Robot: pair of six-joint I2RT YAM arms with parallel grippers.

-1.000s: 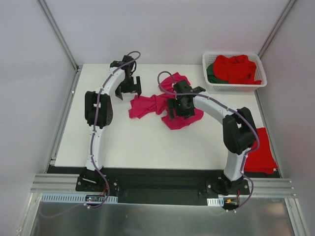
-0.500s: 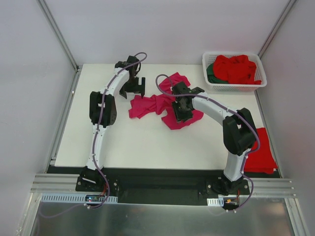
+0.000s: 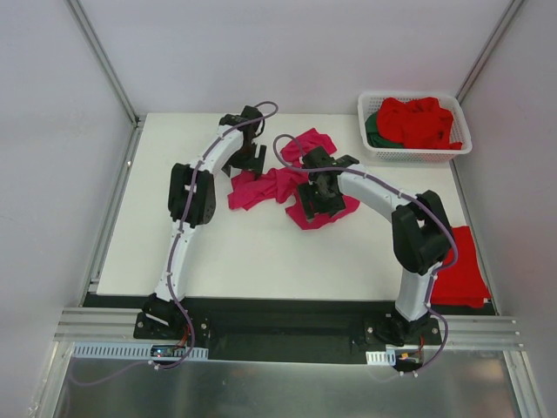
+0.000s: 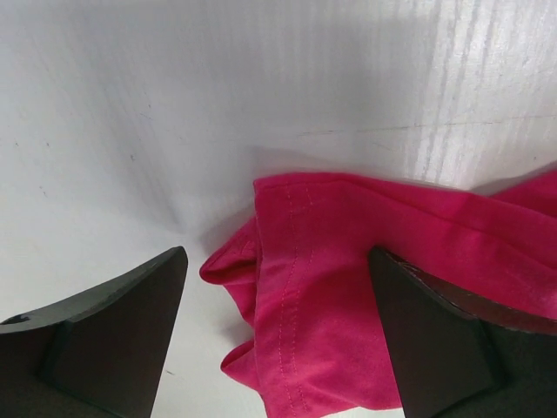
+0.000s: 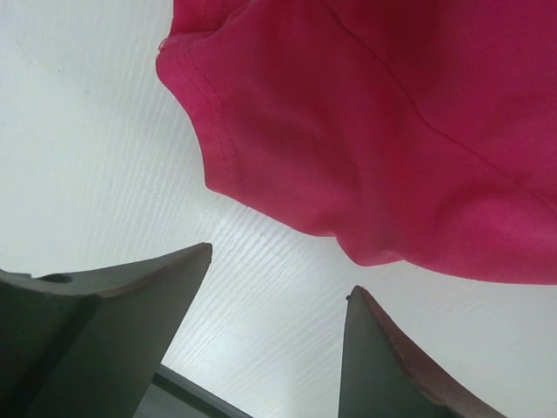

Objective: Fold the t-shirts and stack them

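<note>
The left hand (image 4: 277,254) is open over the crumpled pink cloth t-shirt (image 4: 348,287). The right hand (image 5: 280,270) is open beside it.

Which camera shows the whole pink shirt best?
The top external view: nearly all the crumpled magenta-pink t-shirt shows. The left wrist view shows only a stitched hem, the right wrist view only one edge.

A white bench (image 3: 244,252) is seen. A crumpled magenta-pink t-shirt (image 3: 270,185) is spread across its far middle. A white slotted basket (image 3: 418,154) is set at the far right corner, with red shirts (image 3: 418,120) and a dark green shirt (image 3: 372,129) piled inside. A red t-shirt (image 3: 461,266) is laid flat at the near right edge.
</note>
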